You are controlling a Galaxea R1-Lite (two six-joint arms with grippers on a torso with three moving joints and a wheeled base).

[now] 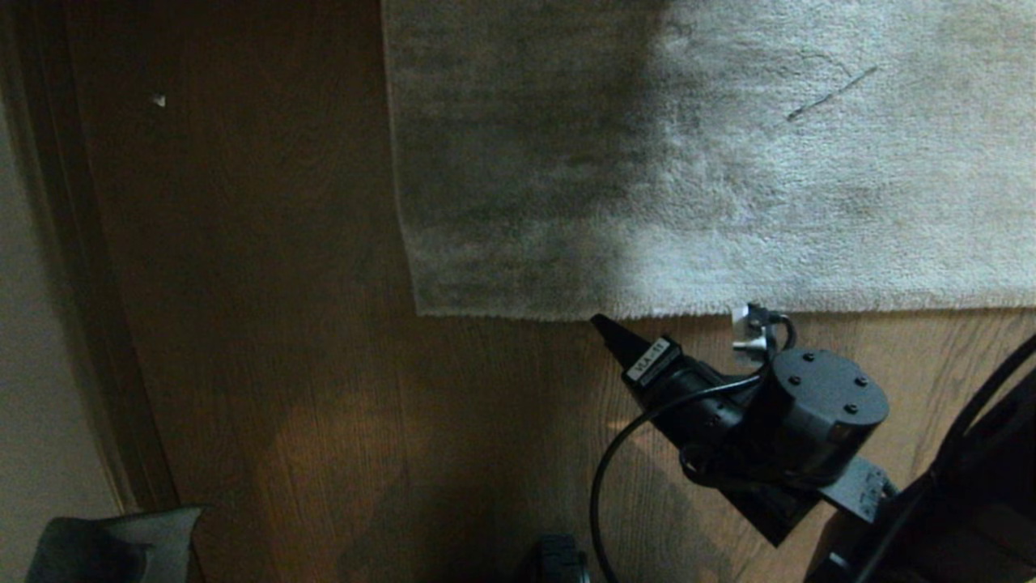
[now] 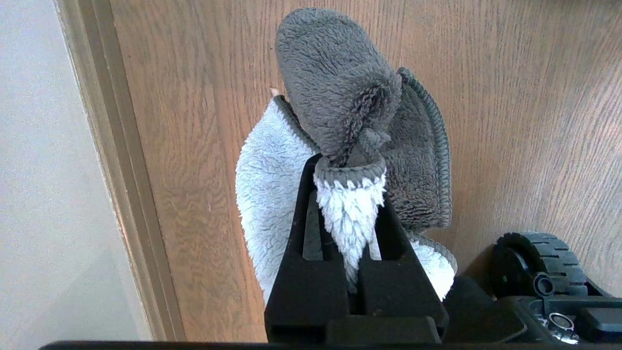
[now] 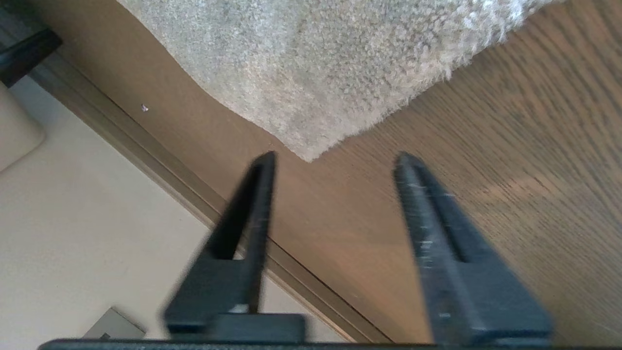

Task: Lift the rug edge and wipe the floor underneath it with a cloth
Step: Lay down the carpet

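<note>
The rug edge (image 1: pixel 526 311) is the straight near hem of a pale plush rug lying flat on the brown wood floor (image 1: pixel 283 364). My right gripper (image 1: pixel 607 328) hovers low just in front of that hem, right of the rug's corner (image 1: pixel 418 312). In the right wrist view its fingers stand apart with nothing between them, and the right gripper (image 3: pixel 335 158) points at the rug corner (image 3: pixel 311 154). The left gripper (image 2: pixel 347 165) is shut on the grey and pale-blue cloth (image 2: pixel 340 97), which hangs above the floor. The cloth (image 1: pixel 113 546) also shows at the head view's lower left.
A dark threshold strip (image 1: pixel 65 283) runs along the left side, with a pale surface beyond it. A wheel of the base (image 2: pixel 539 262) sits close to the cloth. A small white speck (image 1: pixel 159 100) lies on the planks. A cable (image 1: pixel 615 461) loops off the right wrist.
</note>
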